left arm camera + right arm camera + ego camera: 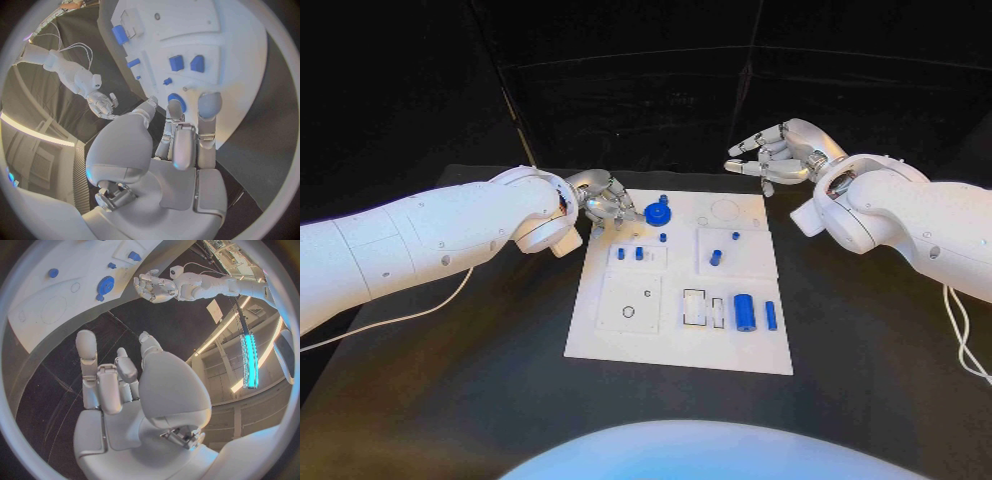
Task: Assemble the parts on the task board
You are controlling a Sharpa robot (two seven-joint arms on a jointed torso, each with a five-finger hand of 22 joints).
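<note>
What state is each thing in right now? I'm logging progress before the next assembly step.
left hand: empty, fingers apart, beside the round blue part.
right hand: empty, off the board's far right corner.
task board: flat on the table.
round blue part: on the board's far end.
large blue cylinder: lying flat, ungripped.

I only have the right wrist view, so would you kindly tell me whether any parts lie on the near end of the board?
Observer: Yes. In the head view, a thick blue cylinder and a slim blue bar lie side by side toward the near right of the task board.
Operator: Is the left hand holding anything?
Observer: No. The left wrist view shows the left hand empty, fingers reaching toward the round blue part.
Operator: Where is the right hand?
Observer: The right hand hovers empty beyond the board's far right corner.
</note>
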